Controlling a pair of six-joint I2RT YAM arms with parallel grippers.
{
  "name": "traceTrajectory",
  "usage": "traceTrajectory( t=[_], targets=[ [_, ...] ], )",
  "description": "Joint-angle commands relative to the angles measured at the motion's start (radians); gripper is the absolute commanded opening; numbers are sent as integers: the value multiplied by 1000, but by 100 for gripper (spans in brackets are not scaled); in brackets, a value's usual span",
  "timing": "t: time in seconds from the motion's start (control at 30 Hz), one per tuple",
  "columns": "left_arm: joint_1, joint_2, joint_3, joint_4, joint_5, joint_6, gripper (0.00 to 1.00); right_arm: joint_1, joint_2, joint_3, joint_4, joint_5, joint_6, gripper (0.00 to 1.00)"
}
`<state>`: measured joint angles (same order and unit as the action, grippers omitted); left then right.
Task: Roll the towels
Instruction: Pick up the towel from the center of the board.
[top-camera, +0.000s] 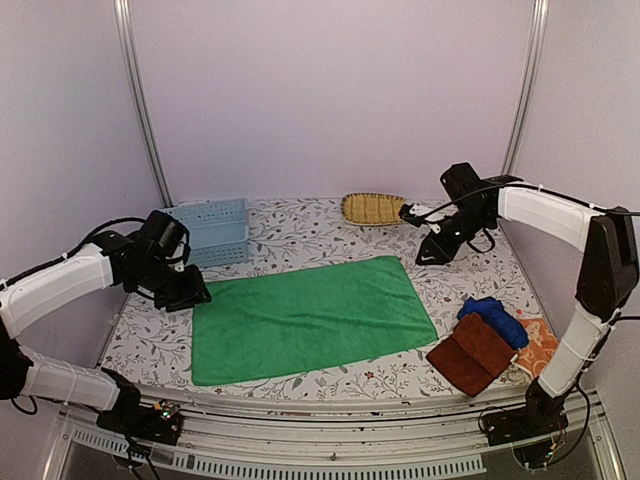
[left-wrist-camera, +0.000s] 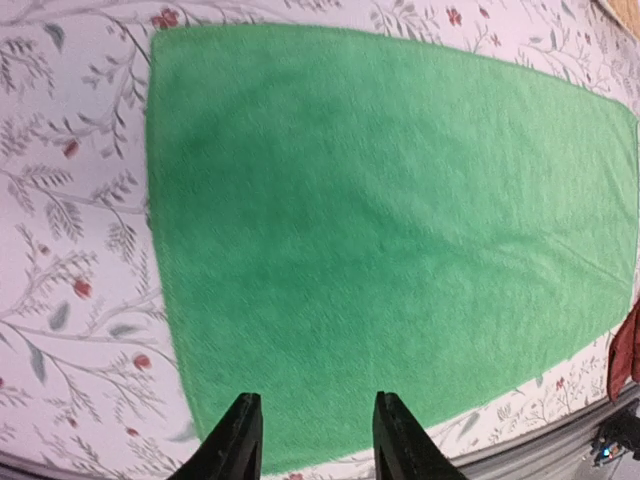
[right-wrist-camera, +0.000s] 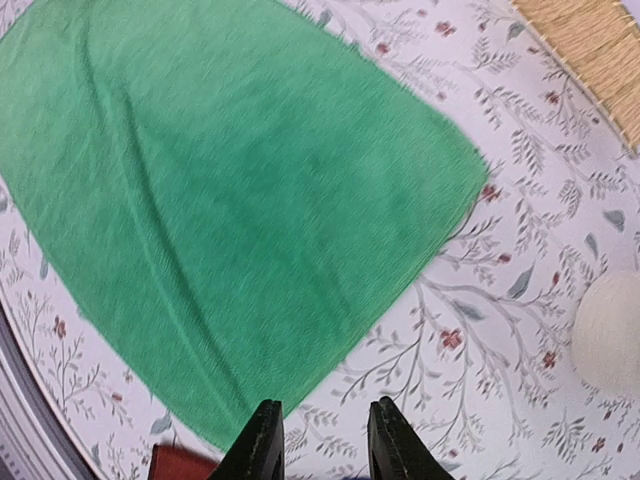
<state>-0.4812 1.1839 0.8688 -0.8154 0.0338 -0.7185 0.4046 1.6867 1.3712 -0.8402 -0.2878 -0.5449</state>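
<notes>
A green towel (top-camera: 310, 318) lies spread flat in the centre of the flowered worktop (top-camera: 455, 290). At the lower right of the overhead view, a folded reddish-brown towel (top-camera: 472, 355), a bunched blue towel (top-camera: 495, 318) and an orange towel (top-camera: 540, 345) lie together in a heap. The left jaws are spread and empty at the green towel's left edge. The right jaws are also spread and empty, just past its upper right corner and near the straw tray (top-camera: 372, 208). A pale blue basket (top-camera: 212, 230) stands at the upper left.

Plain pale lilac walls (top-camera: 330, 90) enclose the floral-patterned desk (top-camera: 300, 225); two silver posts (top-camera: 143, 100) rise toward the frame's upper corners.
</notes>
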Motion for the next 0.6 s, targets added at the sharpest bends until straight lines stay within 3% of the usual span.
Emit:
traceTrajectory(
  t=[0.0,0.23,0.57],
  targets=[
    [140,-26,-36,212,-10,80,48,-49,177,160,4,-82,85,32],
    [327,48,-114,453,71,116,47,-61,439,400,15,-103,166,39],
    [387,167,-134,553,114,157,43,-99,651,599,-17,-86,268,46]
  ],
)
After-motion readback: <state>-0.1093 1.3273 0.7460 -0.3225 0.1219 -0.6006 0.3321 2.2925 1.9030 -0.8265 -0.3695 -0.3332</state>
